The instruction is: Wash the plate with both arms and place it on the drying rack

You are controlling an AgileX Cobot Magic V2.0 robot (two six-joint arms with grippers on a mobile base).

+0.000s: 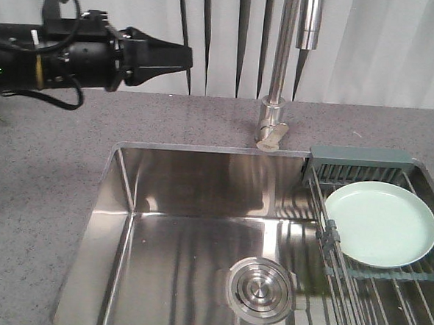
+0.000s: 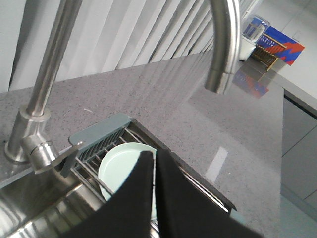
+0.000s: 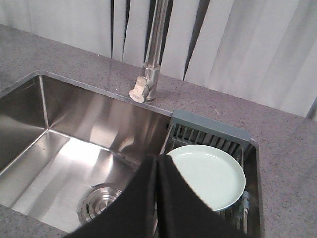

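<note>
The pale mint-green plate (image 1: 379, 222) lies flat on the drying rack (image 1: 360, 165), which spans the right end of the sink. My left arm (image 1: 61, 57) reaches in from the upper left, high over the counter. Its gripper (image 1: 188, 57) is shut and empty, well left of the plate. In the left wrist view the shut left gripper (image 2: 154, 154) points toward the plate (image 2: 121, 166) and rack (image 2: 99, 131) below. In the right wrist view the right gripper (image 3: 157, 158) is shut on nothing, held back in front of the sink.
The steel sink basin (image 1: 169, 226) has a round drain (image 1: 261, 289) near its front. A tall faucet (image 1: 282, 63) rises behind the sink, and its spout (image 2: 223, 44) hangs near the left gripper. Grey speckled counter (image 1: 47, 174) surrounds the sink.
</note>
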